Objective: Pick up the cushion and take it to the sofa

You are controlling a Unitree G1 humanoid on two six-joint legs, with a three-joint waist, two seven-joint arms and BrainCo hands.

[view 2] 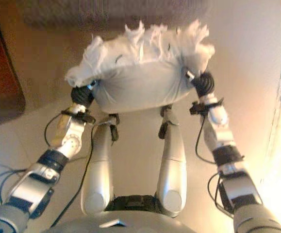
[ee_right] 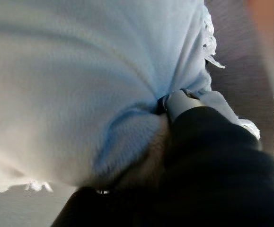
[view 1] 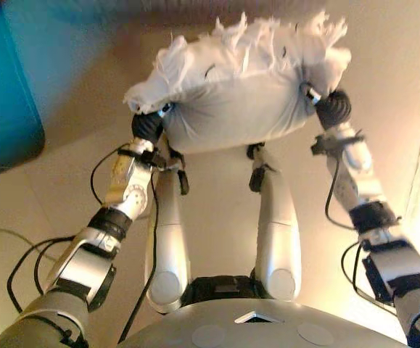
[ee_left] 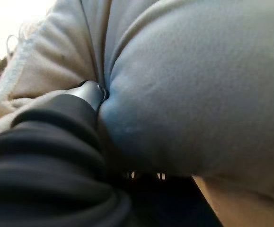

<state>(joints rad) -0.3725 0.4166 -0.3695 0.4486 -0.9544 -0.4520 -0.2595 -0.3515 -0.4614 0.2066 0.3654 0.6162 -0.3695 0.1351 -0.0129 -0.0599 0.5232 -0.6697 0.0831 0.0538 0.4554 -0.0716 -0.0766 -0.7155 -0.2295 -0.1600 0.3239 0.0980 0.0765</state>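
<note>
Cushion (view 1: 231,101) held up in the air between both arms, clear of the floor (view 1: 217,196), one robot hand at each end; probably clamped from two sides because too wide and soft for one. Left robot hand (view 1: 149,127) and right robot hand (view 1: 333,107) both pressed into the fabric, fingers buried, so cannot tell whether curled or straight. Sofa not clearly visible. Blue object (view 1: 6,109) at left edge cut off, hard to identify.
</note>
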